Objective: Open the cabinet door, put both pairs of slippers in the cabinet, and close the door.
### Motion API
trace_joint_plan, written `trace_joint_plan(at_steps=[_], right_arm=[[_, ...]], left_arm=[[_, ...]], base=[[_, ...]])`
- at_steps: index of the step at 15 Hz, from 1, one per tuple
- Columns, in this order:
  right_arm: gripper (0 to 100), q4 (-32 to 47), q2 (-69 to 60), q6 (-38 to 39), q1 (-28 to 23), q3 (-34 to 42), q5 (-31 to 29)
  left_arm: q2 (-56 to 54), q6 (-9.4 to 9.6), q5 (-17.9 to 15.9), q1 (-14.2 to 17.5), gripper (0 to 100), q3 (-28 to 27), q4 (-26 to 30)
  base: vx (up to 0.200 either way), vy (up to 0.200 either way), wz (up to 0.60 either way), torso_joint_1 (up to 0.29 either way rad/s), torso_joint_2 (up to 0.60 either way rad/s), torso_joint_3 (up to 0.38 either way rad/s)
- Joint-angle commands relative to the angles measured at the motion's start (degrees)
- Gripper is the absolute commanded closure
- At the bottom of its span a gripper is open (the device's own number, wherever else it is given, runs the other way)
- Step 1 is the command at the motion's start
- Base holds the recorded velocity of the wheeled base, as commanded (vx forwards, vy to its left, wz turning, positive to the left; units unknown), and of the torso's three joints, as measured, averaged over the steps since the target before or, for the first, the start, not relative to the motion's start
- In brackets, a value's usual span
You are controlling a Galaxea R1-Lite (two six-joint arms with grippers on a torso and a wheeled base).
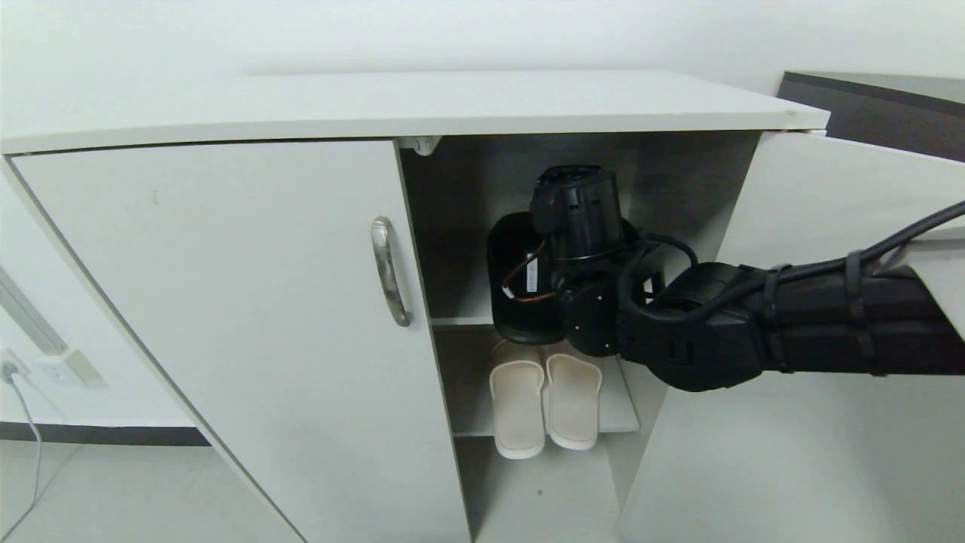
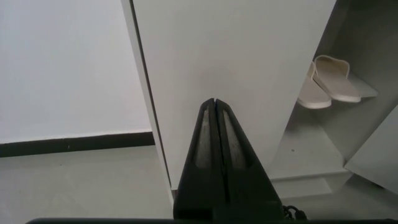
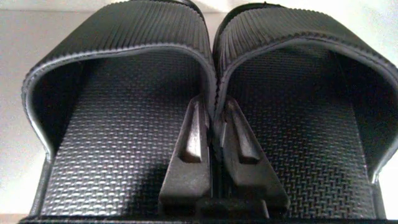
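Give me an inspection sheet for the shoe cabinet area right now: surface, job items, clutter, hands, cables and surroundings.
Surface: white shelf inside the white wooden cabinet, carrying one pair.
Job's things: cream rubber slippers side by side on that shelf; black ribbed rubber slippers held together in the compartment above; right door open; left door closed.
Clutter: nothing seen.
Hands: right hand shut on the black pair's adjoining edges; left hand shut, empty, in front of the left door.
Cables: black cable strapped along the right arm; grey cord hanging from a wall socket.
Surroundings: white wall, grey floor, dark skirting.
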Motion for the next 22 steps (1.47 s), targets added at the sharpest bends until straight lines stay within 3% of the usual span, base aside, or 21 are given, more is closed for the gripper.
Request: trace_joint_plan(at_steps=[1,11,12,22], right_arm=[[100,-0.04,2.58,0.01,-0.53,-2.31,0.0],[100,-0.12,4.6,-0.61,-0.97,-2.92,0.35],[0,-0.12,4.6,-0.61,-0.97,-2.92,0.35],[0,-0.39,-2.69,-0.52,3.42,5.6,-0.27]], left_arm=[[0.0,0.08,-0.02,0.02,100,0.0,-0.03],[0.0,0.08,-0.02,0.02,100,0.0,-0.03],[0.0,0.08,-0.02,0.02,100,0.0,0.06],[0.0,-0.01,-0.02,0.02,100,0.0,0.06]], base=[[0.0,0.0,0.0,0.0,0.0,0.0],[0.0,0.0,0.0,0.0,0.0,0.0],[0.0,0.0,0.0,0.0,0.0,0.0],[0.0,0.0,0.0,0.0,0.0,0.0]])
